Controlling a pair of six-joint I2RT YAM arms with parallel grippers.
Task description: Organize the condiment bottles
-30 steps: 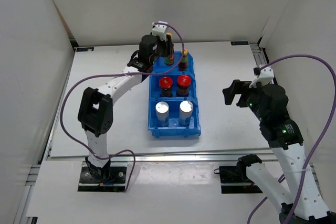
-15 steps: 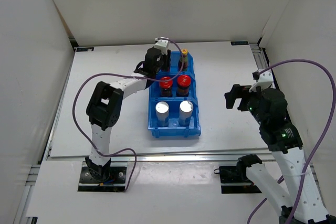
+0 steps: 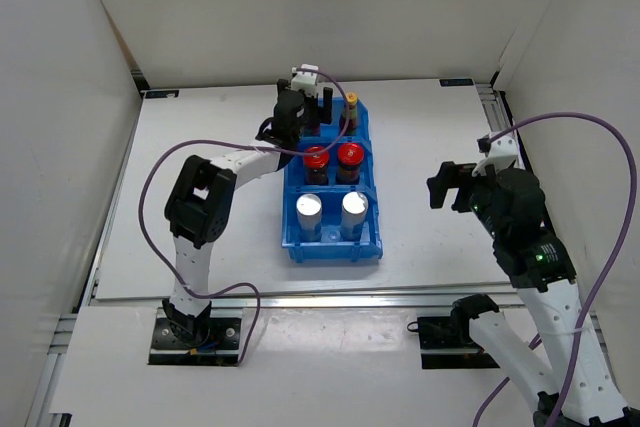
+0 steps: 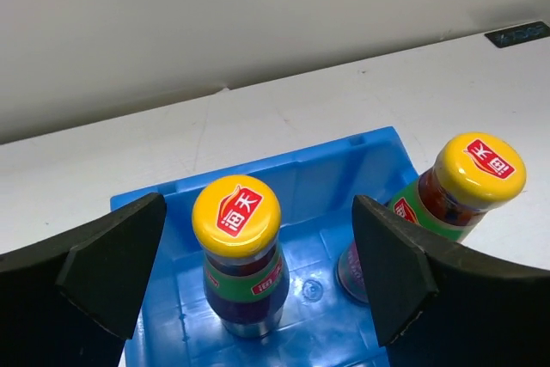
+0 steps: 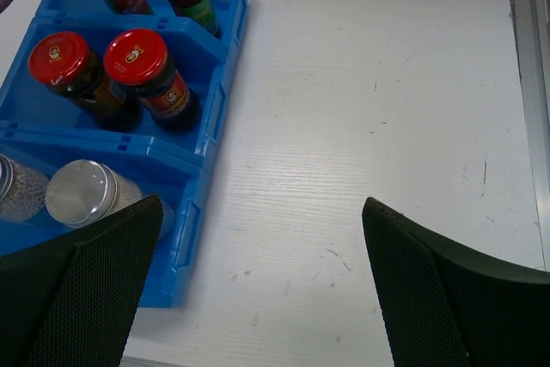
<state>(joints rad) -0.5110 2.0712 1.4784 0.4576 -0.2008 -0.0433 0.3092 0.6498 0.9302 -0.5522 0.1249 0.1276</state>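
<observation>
Moved: left gripper [image 4: 258,217], a second ago clamped on one slim dark bottle above the bin, has come lower. Its jaws now stand spread wide on either side of that bottle, clear of it.
Bottles: two slim dark bottles with yellow caps and red-green labels [image 4: 236,212] [image 4: 479,169], upright side by side in the far compartment.
Jars: two dark red-lidded jars [image 3: 316,159] [image 3: 349,155], middle compartment.
Cylinders: two white silver-topped cylinders [image 3: 309,209] [image 3: 354,203], near compartment.
Bin: one blue three-compartment plastic bin [image 3: 332,252], mid-table, its length running away from the arms.
Right gripper [image 5: 258,212]: jaws wide, holding nothing, over bare table to the right of the bin, nearly where it was.
Room: white table [image 3: 200,177] open on both sides of the bin; wall beyond the far edge; metal rail [image 5: 526,83] along the right edge.
</observation>
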